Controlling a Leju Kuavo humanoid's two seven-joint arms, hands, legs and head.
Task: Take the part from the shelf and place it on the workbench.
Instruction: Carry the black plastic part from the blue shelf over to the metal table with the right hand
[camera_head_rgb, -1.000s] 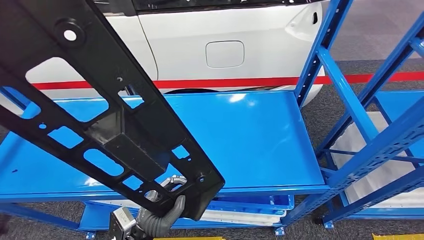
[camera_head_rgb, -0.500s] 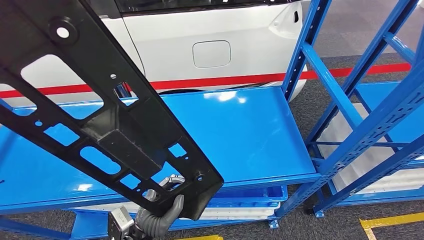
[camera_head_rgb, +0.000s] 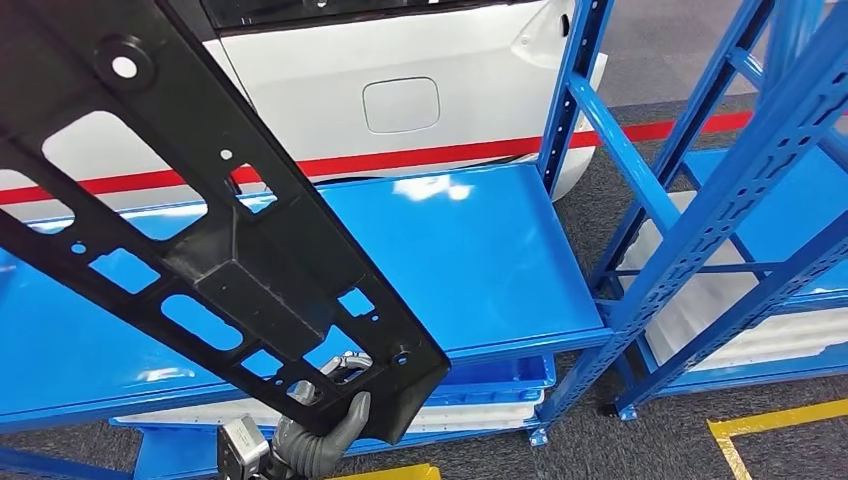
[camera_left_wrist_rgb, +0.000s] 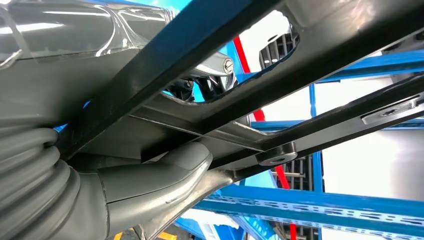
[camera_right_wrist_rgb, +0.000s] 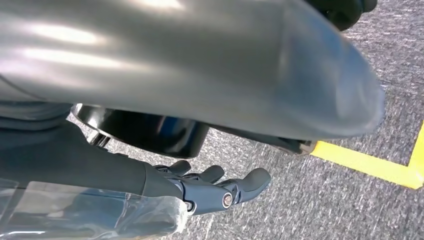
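Before shelf (camera_head_rgb: 470, 250) | left hand (camera_head_rgb: 320, 435) grips part (camera_head_rgb: 230, 260) | right hand (camera_right_wrist_rgb: 210, 187) slack, empty

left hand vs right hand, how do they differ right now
The left hand grips the lower end of the black part; the right hand holds nothing. The left hand is raised in front of the blue shelf; the right hangs over grey carpet near a yellow line. Both have dark fingers.
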